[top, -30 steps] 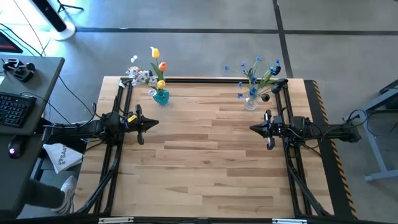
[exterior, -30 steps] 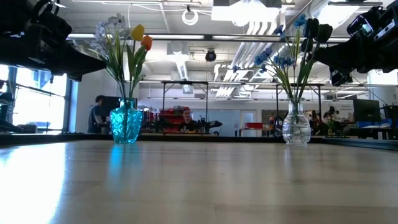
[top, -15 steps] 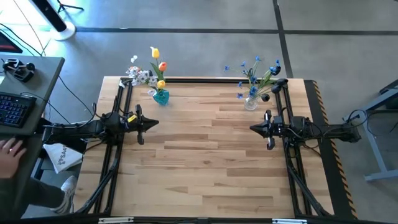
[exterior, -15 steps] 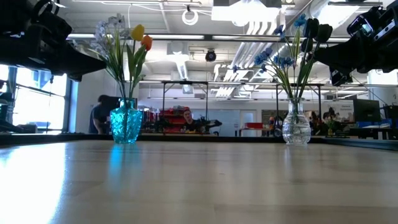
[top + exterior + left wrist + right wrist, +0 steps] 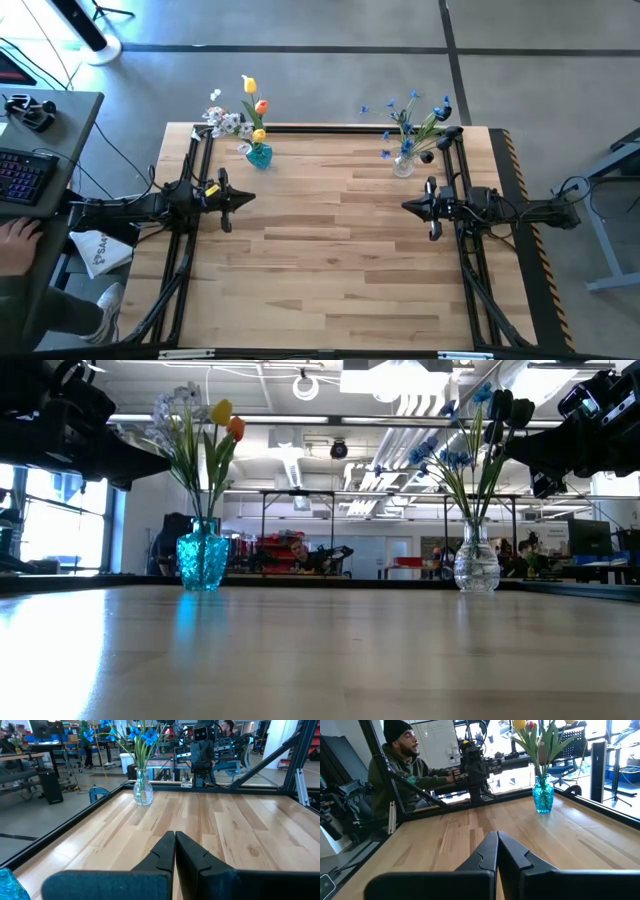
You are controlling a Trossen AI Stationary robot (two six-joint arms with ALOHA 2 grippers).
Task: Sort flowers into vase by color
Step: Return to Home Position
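A blue glass vase (image 5: 259, 156) stands at the table's far left and holds yellow and orange tulips (image 5: 253, 100) and a white spray (image 5: 222, 120); it also shows in the low view (image 5: 203, 560) and the right wrist view (image 5: 543, 795). A clear glass vase (image 5: 404, 165) at the far right holds blue sprays (image 5: 410, 112) and dark buds (image 5: 452, 132); it also shows in the left wrist view (image 5: 142, 790). My left gripper (image 5: 250, 197) is shut and empty at the table's left side. My right gripper (image 5: 406, 206) is shut and empty at the right side.
A black metal frame (image 5: 330, 128) runs along the table's far edge and both sides. A person sits at a desk with a keyboard (image 5: 22, 175) left of the table, a hand (image 5: 14, 240) on it. Bare wooden tabletop (image 5: 330, 250) lies between the arms.
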